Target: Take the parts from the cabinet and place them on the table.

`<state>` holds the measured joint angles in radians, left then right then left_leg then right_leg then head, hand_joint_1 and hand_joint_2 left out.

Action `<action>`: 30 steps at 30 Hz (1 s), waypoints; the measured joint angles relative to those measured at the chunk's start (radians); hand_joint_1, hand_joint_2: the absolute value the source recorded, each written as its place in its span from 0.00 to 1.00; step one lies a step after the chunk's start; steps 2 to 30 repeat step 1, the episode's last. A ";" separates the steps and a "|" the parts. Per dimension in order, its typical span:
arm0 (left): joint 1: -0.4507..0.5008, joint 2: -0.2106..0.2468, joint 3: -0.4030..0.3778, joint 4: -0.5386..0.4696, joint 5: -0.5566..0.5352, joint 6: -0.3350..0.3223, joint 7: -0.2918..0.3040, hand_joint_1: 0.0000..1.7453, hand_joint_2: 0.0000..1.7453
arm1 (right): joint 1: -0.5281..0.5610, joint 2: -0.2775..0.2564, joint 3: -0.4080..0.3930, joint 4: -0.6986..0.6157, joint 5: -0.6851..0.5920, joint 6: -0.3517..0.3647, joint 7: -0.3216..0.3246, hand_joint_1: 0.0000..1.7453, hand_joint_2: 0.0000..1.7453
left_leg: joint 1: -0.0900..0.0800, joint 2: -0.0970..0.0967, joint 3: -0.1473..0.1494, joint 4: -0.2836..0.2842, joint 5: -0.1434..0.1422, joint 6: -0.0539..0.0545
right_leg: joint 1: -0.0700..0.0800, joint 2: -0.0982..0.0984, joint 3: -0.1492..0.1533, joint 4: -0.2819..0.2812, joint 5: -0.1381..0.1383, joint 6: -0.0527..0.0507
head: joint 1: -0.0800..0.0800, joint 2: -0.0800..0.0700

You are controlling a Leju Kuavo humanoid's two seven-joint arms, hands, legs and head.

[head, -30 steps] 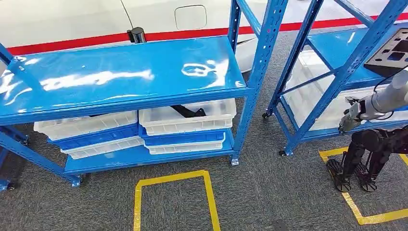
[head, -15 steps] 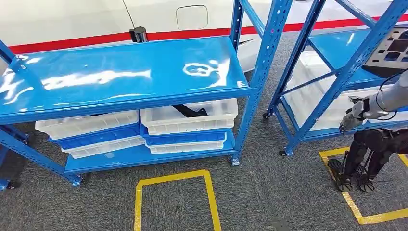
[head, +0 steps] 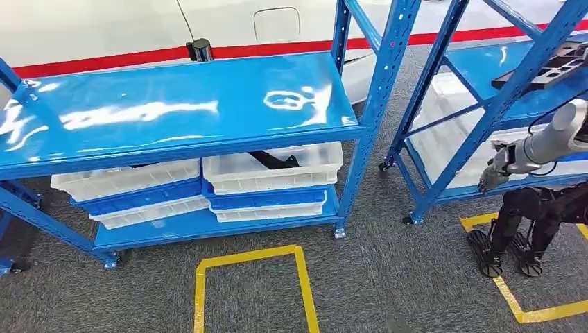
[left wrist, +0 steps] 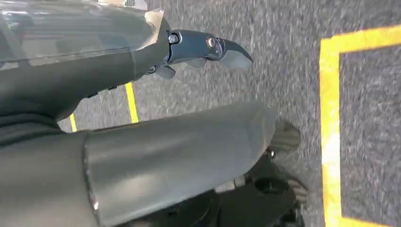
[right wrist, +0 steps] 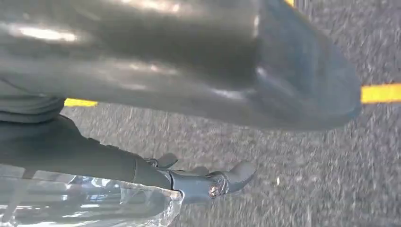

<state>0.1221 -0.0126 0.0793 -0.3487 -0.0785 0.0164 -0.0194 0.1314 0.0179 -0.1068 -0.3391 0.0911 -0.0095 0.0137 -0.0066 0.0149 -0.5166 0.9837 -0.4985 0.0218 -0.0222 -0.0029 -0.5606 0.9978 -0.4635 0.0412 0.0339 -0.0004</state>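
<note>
- L hand (left wrist: 204, 47): hangs over grey carpet, fingers straight, nothing held.
- R hand (right wrist: 210, 184): same, fingers out, nothing in it.
- Yellow floor outline (head: 249, 277): just in front of the blue rack (head: 173, 104).
- Black part (head: 274, 161): in upper right white bin (head: 277, 177) on rack's low shelf.
- White car (head: 104, 28): behind rack.

Industrial storeroom or workshop: blue steel shelving racks (head: 208, 111), stacked plastic bins (head: 270, 170), yellow floor tape (head: 249, 260) on grey carpet (head: 388, 277).
</note>
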 joint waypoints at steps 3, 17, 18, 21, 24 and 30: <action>0.006 0.001 -0.011 -0.006 0.024 -0.006 0.006 0.00 0.00 | 0.004 -0.002 0.017 -0.005 -0.027 0.001 -0.002 0.00 0.00 | 0.000 0.000 0.000 0.000 0.000 0.000 | 0.000 0.000 0.000 0.000 0.000 0.000 | 0.000 0.000; 0.006 0.001 -0.011 -0.006 0.024 -0.006 0.006 0.00 0.00 | 0.004 -0.002 0.017 -0.005 -0.027 0.001 -0.002 0.00 0.00 | 0.000 0.000 0.000 0.000 0.000 0.000 | 0.000 0.000 0.000 0.000 0.000 0.000 | 0.000 0.000; 0.006 0.001 -0.011 -0.006 0.024 -0.006 0.006 0.00 0.00 | 0.004 -0.002 0.017 -0.005 -0.027 0.001 -0.002 0.00 0.00 | 0.000 0.000 0.000 0.000 0.000 0.000 | 0.000 0.000 0.000 0.000 0.000 0.000 | 0.000 0.000; 0.006 0.001 -0.011 -0.006 0.024 -0.006 0.006 0.00 0.00 | 0.004 -0.002 0.017 -0.005 -0.027 0.001 -0.002 0.00 0.00 | 0.000 0.000 0.000 0.000 0.000 0.000 | 0.000 0.000 0.000 0.000 0.000 0.000 | 0.000 0.000; 0.006 0.001 -0.011 -0.006 0.024 -0.006 0.006 0.00 0.00 | 0.004 -0.002 0.017 -0.005 -0.027 0.001 -0.002 0.00 0.00 | 0.000 0.000 0.000 0.000 0.000 0.000 | 0.000 0.000 0.000 0.000 0.000 0.000 | 0.000 0.000; 0.006 0.001 -0.011 -0.006 0.024 -0.006 0.006 0.00 0.00 | 0.004 -0.002 0.017 -0.005 -0.027 0.001 -0.002 0.00 0.00 | 0.000 0.000 0.000 0.000 0.000 0.000 | 0.000 0.000 0.000 0.000 0.000 0.000 | 0.000 0.000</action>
